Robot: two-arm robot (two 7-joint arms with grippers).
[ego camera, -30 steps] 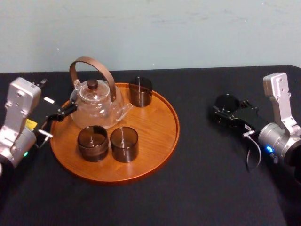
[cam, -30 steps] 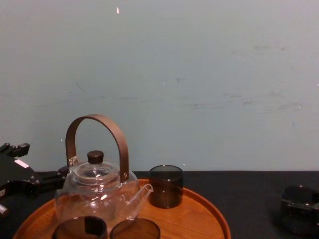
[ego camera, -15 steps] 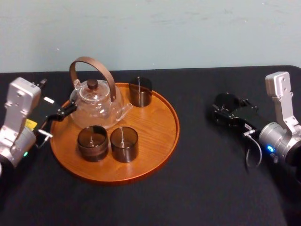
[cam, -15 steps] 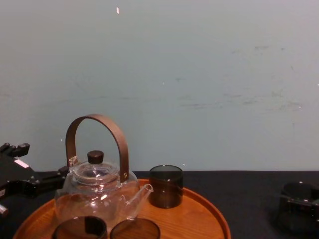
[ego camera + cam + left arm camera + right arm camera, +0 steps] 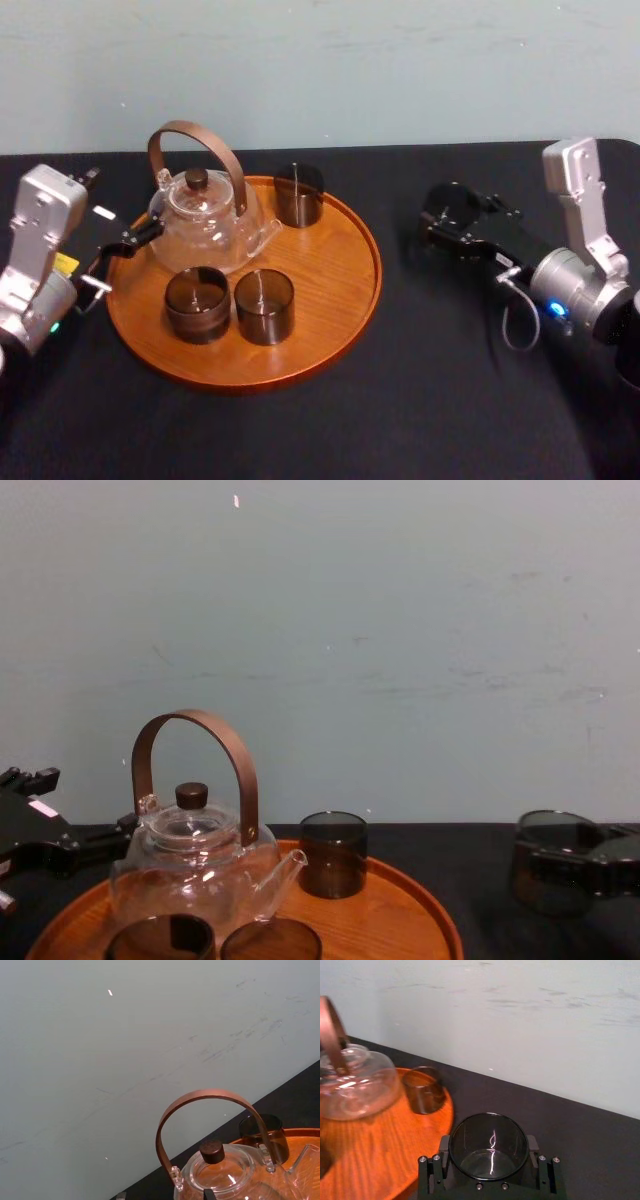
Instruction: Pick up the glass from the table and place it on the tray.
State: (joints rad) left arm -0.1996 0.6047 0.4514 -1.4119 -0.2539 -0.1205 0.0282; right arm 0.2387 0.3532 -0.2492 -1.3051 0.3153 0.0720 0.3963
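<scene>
- L gripper: black, at tray's left rim, just beside teapot; jaws wide open.
- Teapot: clear glass, round-bellied, dark knob on lid, short spout, tall brown arched handle; on tray's left-rear part.
- Two smoked glasses: squat cylinders, dark and see-through, side by side on tray in front of teapot, touching or nearly so.
- Third smoked glass: same shape, upright at tray's back rim, right of teapot.
- Tray: big, round, orange-brown wood w/ visible grain, low raised rim.
- Glass: smoked, cylindrical, upright, thin rim, glint inside; not on tray, off to tray's right, apart from rim. Base is off the table.
- R gripper: black, boxy, screw heads showing; right of tray, clamped on glass w/ one jaw each side; silver wrist behind, farther from tray.
- Table: flat matte black, spreading wide on all sides of tray.
</scene>
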